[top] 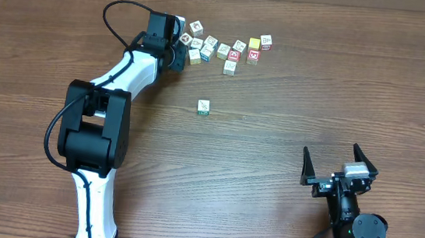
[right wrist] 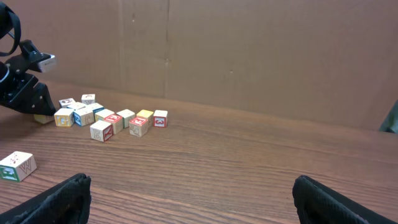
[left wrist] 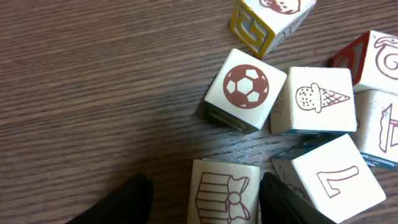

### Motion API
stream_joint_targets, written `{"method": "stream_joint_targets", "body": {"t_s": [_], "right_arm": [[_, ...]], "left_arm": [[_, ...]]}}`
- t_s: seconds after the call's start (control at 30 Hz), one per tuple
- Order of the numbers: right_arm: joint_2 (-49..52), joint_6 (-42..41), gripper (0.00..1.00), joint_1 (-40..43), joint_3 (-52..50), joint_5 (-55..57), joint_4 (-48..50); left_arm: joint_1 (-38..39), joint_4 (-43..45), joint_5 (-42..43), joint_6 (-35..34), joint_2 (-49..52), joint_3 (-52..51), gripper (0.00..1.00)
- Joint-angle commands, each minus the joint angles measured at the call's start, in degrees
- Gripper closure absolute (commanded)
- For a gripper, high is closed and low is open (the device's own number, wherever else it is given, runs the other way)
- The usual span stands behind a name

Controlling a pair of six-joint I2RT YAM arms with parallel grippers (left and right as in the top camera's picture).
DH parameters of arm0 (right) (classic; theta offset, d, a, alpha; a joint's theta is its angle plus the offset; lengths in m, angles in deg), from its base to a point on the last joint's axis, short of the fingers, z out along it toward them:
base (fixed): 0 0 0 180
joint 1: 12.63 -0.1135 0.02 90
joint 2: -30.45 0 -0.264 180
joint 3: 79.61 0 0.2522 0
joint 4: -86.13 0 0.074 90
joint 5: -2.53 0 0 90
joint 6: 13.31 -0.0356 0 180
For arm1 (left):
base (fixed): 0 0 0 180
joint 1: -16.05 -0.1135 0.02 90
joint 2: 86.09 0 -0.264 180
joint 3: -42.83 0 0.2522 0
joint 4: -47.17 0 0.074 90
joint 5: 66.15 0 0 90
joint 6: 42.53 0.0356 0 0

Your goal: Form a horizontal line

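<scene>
- While the left gripper (left wrist: pixel 205 182) hangs low over the left end of the cube cluster (top: pixel 224 51), its black fingers (left wrist: pixel 134 200) stand apart astride a gift-box cube (left wrist: pixel 224 198). Bare table shows between the cube and one finger, so nothing is clamped.
- The cubes are small wooden blocks with square cream faces, brown line drawings and coloured edges. Close by are a soccer-ball cube (left wrist: pixel 245 87), an ice-cream-cone cube (left wrist: pixel 314 99), a numeral-7 cube (left wrist: pixel 333 180) edged in blue, and a yellow-framed cube (left wrist: pixel 264 22).
- The table (top: pixel 317 90) is brown with a streaky wood grain, and a plain cardboard wall (right wrist: pixel 249 50) stands behind it.
- The horizontal line is not yet formed: one white-and-green cube (top: pixel 204 107) stands alone at mid-table, well apart from the cluster at the far side.
- The left arm (top: pixel 135 72), white shells with black joints, stretches diagonally from the near edge up to the cluster, its wrist bent down over the cubes.
- The right gripper (top: pixel 332 163) is raised near the near right corner, with its jaws spread wide and empty, pointing across the table.
</scene>
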Motion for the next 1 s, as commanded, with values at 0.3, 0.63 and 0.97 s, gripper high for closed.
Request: {"method": "stream_joint_targets", "body": {"t_s": [0.3,0.63,0.97], "right_arm": [[-0.57,0.07,0.00,-0.22,-0.61,-0.35,0.33],[-0.57,0.04,0.00,-0.22,-0.61,-0.33,0.33],[-0.57,0.07,0.00,-0.22,-0.61,-0.35,0.33]], "left_arm": [[0.09,3.15,0.72,-0.37,0.00,-0.39,0.60],[0.83,0.26,0.72,-0.37,0.02,-0.42,0.59],[0.81,0.17,0.70,-0.37,0.04,-0.52,0.62]]}}
